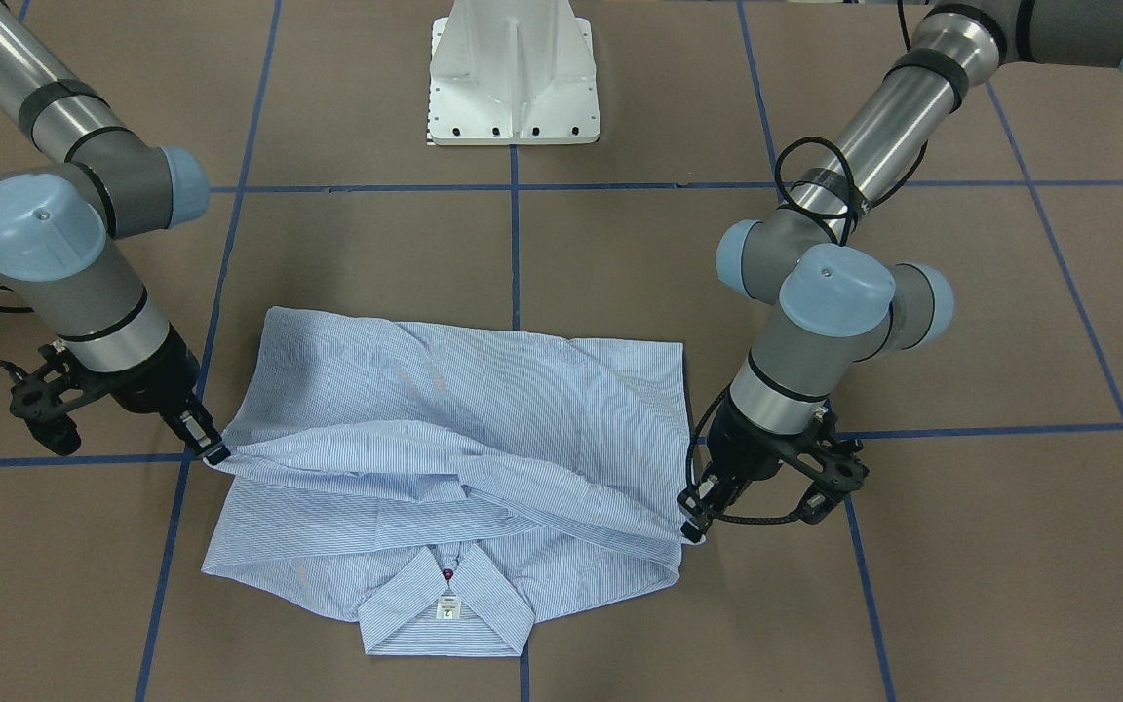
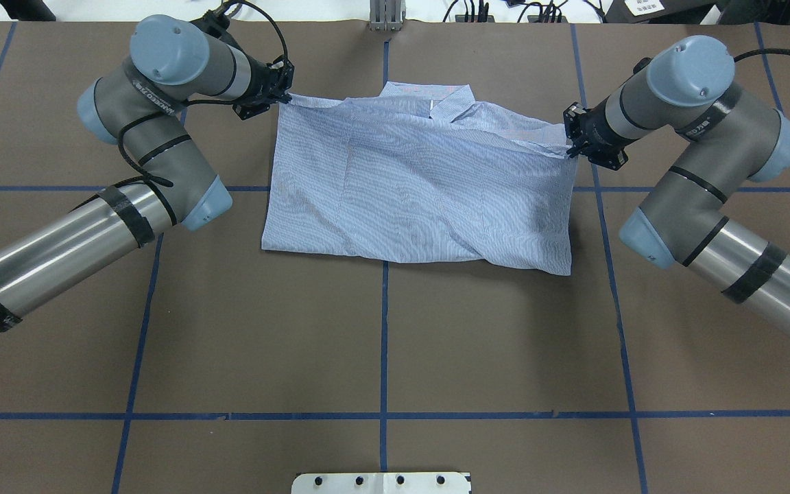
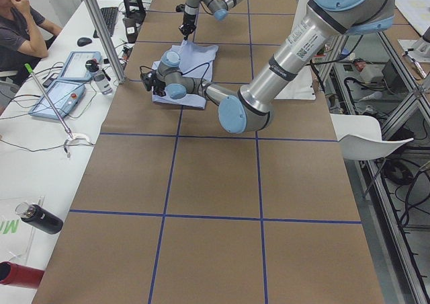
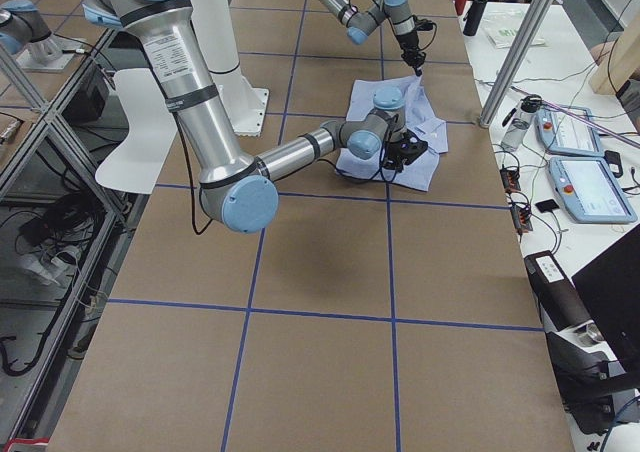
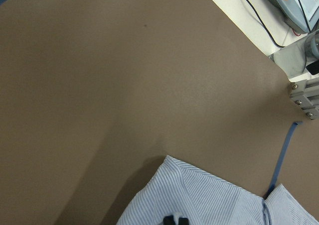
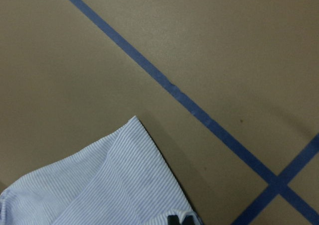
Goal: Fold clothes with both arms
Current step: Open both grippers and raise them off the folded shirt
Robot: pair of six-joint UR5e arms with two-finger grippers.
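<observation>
Shirt is lying crosswise, collar pointing away from the robot; left tool and right tool are clamping its raised edge's ends; bare worktop all around.

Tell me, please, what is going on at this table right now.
Two robot arms are folding a pinstriped shirt on the brown table. The left arm's fingers and the right arm's fingers are each shut on one end of a shirt edge, holding it over the lower layer, partway across toward the collar. The collar, on the side away from the robot, is not yet covered.
</observation>
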